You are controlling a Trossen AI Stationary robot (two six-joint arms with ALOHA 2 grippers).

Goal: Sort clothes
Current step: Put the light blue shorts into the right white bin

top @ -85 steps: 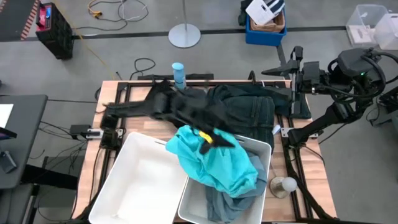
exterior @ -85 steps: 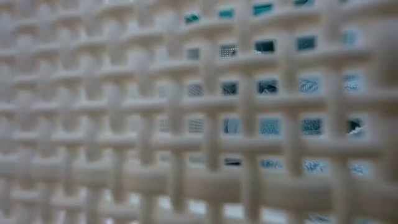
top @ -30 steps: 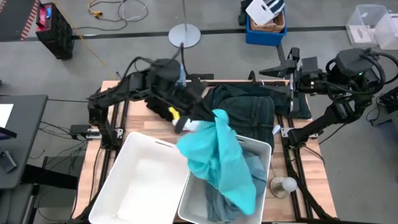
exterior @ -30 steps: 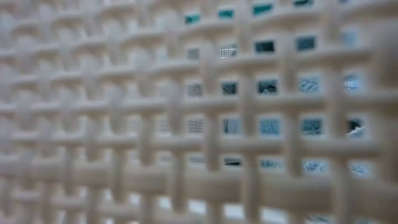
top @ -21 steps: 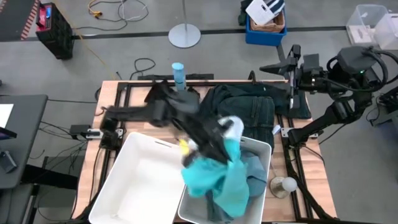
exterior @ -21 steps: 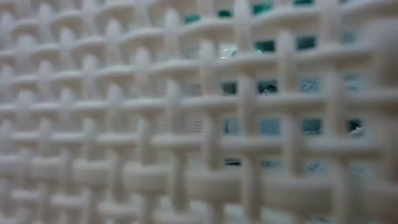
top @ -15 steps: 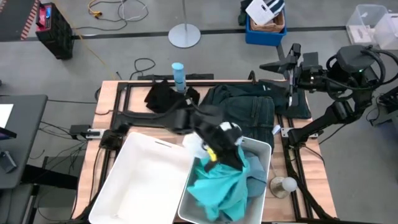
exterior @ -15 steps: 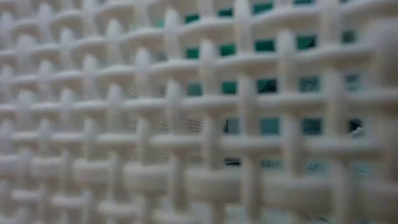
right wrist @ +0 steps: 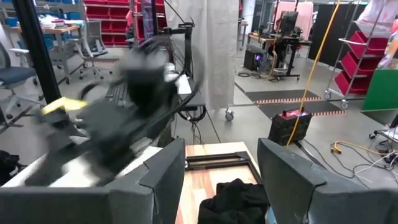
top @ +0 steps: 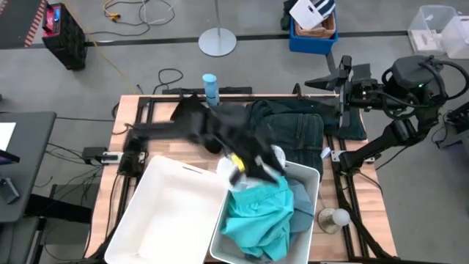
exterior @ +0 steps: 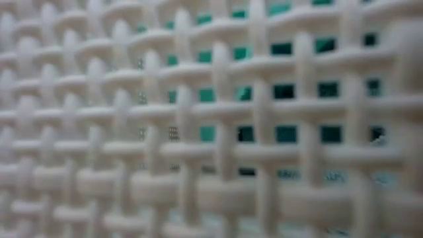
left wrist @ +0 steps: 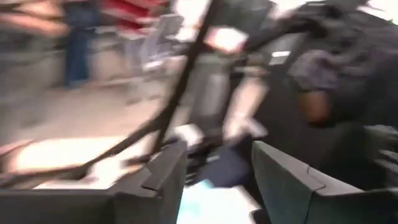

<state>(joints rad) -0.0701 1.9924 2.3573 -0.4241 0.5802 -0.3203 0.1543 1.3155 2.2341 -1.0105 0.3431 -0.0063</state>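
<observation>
Turquoise soft fabric garment (top: pixel 258 214) now lies bunched inside the right-hand white rectangular plastic bin (top: pixel 311 178), over a pale grey-blue garment (top: pixel 300 200) at that bin's right side. A second ago the turquoise piece hung stretched from the left arm above the bin; half a second ago it was dropping in a heap. It has since settled lower and flatter. Judgement: one garment sorted.

Left gripper (top: pixel 245 167) sits just above the bin's far rim, blurred with motion. The left wrist view shows its two dark fingers parted with nothing between them, so the cloth is released. Compared with half a second ago, the gripper has pulled back toward the rim, clear of the turquoise pile.

Beyond the bin: dark blue garment (top: pixel 297 126) spread on the table, black garment (top: pixel 192 114) farther left, near the slim blue bottle (top: pixel 210 87). Both remain to sort. Left-hand white bin (top: pixel 146 220) holds nothing visible.

Right gripper (top: pixel 343 84) waits well off past the bin's far right, fingers apart, empty, unmoved.
</observation>
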